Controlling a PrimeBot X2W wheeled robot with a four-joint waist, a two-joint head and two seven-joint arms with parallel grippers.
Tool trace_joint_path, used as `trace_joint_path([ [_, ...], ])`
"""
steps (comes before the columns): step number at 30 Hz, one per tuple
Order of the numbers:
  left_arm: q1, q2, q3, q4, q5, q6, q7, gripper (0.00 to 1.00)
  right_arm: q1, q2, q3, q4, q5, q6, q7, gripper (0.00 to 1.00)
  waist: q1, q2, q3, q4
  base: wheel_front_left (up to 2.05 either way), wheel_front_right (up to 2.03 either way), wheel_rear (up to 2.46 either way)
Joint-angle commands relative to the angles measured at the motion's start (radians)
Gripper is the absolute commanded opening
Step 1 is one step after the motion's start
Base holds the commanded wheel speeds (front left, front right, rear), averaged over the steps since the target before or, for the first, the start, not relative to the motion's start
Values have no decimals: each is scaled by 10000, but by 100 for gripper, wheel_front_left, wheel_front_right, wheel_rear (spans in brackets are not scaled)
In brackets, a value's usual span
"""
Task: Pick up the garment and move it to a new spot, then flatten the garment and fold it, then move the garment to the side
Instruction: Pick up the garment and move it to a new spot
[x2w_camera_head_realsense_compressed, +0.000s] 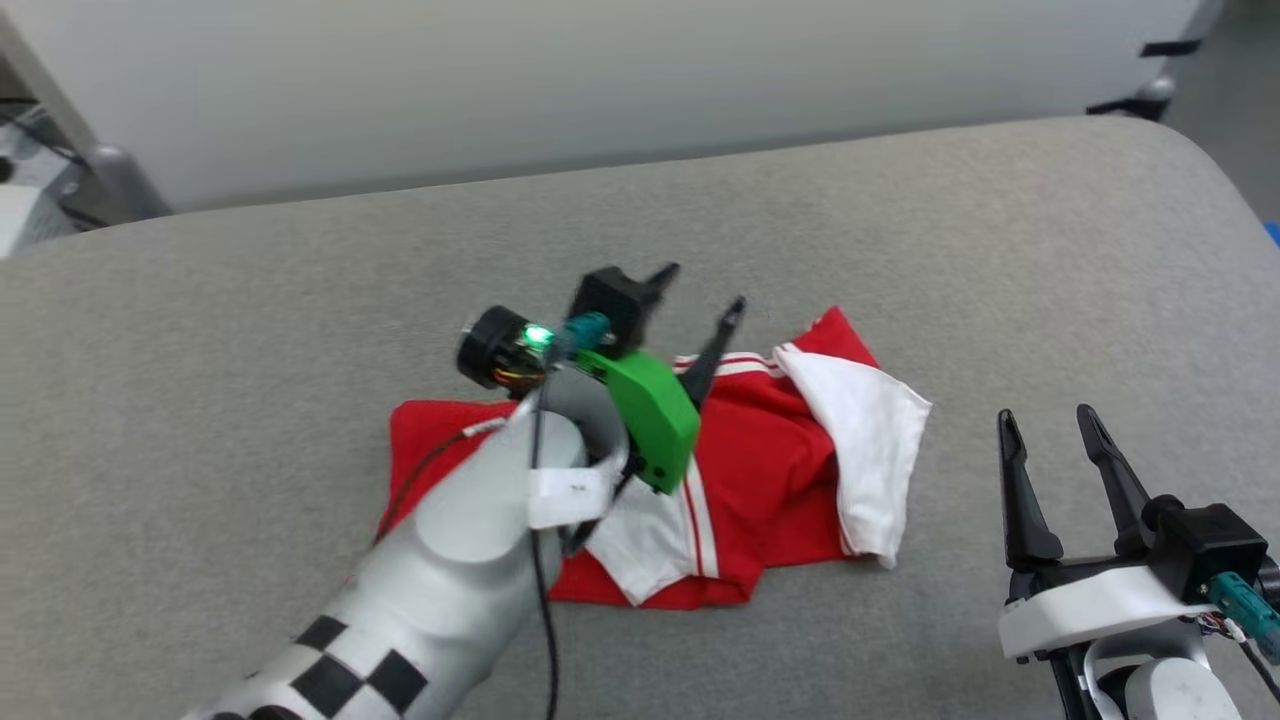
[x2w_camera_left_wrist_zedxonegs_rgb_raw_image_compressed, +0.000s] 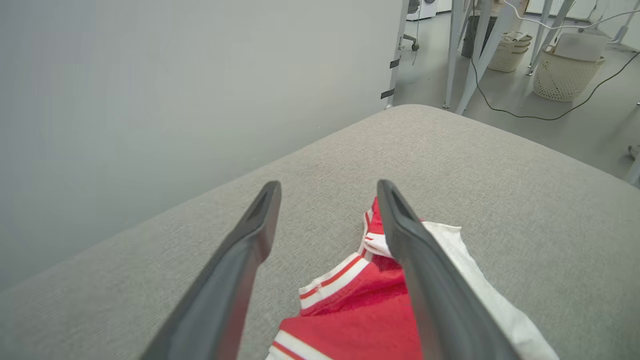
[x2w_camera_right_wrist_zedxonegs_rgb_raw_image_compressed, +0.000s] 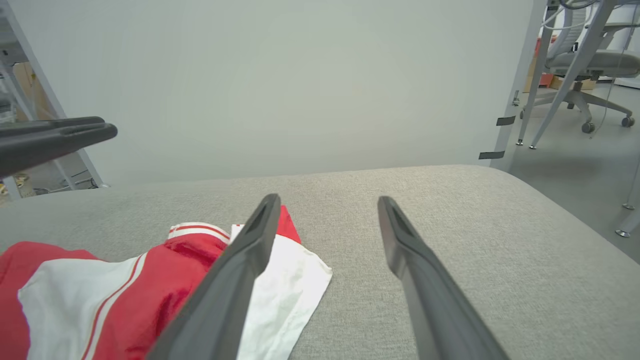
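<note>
A crumpled red jersey T-shirt with white sleeves and red-and-white striped trim (x2w_camera_head_realsense_compressed: 780, 470) lies in a loose heap near the middle of a grey fabric-covered surface (x2w_camera_head_realsense_compressed: 300, 300), just toward 4 o'clock of centre in the head view. One white sleeve is flopped out at its 3 o'clock end, and another white panel shows along its 6 o'clock edge. The lettering is not visible. The left gripper (x2w_camera_head_realsense_compressed: 703, 288) reaches in from 7 o'clock on a pale forearm with a bright green wrist cover (x2w_camera_head_realsense_compressed: 655, 415). It is poised over the shirt's 12 o'clock edge with its two dark fingers spread wide and pointing toward 1 o'clock. Nothing is caught between them. One finger crosses the striped trim in the picture, though whether it touches the cloth cannot be told. In the left wrist view the tips sit past the shirt's edge, over bare grey fabric. The right gripper (x2w_camera_head_realsense_compressed: 1046, 415) stands at 4 o'clock, well apart from the shirt's 3 o'clock side. Its fingers are likewise fully parted, empty and pointing toward 12 o'clock. A plain pale wall (x2w_camera_head_realsense_compressed: 600, 80) runs behind the surface at 12 o'clock.
</note>
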Motion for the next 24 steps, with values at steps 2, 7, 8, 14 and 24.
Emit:
trace_joint_path([
  [2, 192, 515, 431, -227, -211, 217, -283, 100, 184, -15, -55, -110, -169, -7, -92, 100, 0, -1, -759, 1193, 0, 0, 0],
  [7, 1155, 1351, 1170, -1226, -444, 561, -512, 100, 423, -15, -233, -298, -251, -7, -92, 100, 0, -1, -993, 1786, 0, 0, 0],
  [8, 1476, 1504, 1336, -1537, -504, 640, -530, 100, 491, -15, -256, -348, -259, -7, -92, 100, 0, -1, -1022, 1901, 0, 0, 0],
  [14, 3522, 2083, 2122, -3434, -554, 1115, -556, 100, 745, -15, -273, -498, -266, -7, -92, 100, 0, -1, -1111, 2278, 0, 0, 0],
  [24, 6614, 1692, 3602, -5859, 426, 1378, -560, 100, 975, -14, -114, -520, -197, -7, -92, 100, 0, -1, -1133, 2432, 0, 0, 0],
])
